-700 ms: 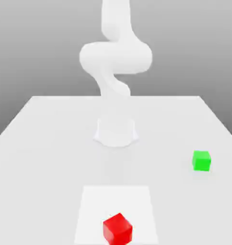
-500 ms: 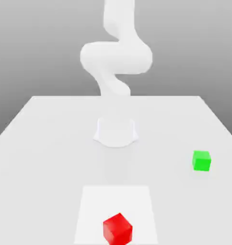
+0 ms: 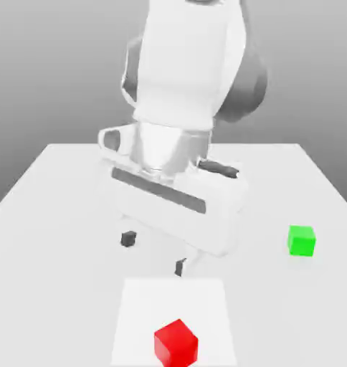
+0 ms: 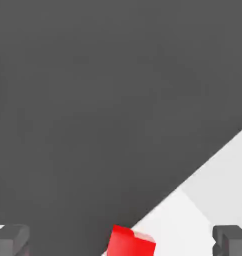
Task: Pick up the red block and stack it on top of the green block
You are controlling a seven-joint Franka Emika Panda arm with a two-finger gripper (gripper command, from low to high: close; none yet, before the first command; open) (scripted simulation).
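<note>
The red block (image 3: 176,342) sits on a pale square patch near the front edge of the table, and a corner of the red block (image 4: 130,242) lies between the two finger pads in the hand view. The green block (image 3: 301,240) rests alone toward the exterior view's right. My gripper (image 3: 155,252) hangs open above the table, behind the red block and well left of the green one, with its dark fingertips (image 3: 129,238) spread wide and nothing between them.
The white table (image 3: 62,215) stretches wide around both blocks. The arm's bulky white hand and wrist (image 3: 180,143) loom over the table's middle. A lighter square patch (image 3: 133,315) marks the surface under the red block.
The arm has swung forward and down from its upright pose at the back; the hand now hangs over the table's middle. Both blocks stay where they were.
</note>
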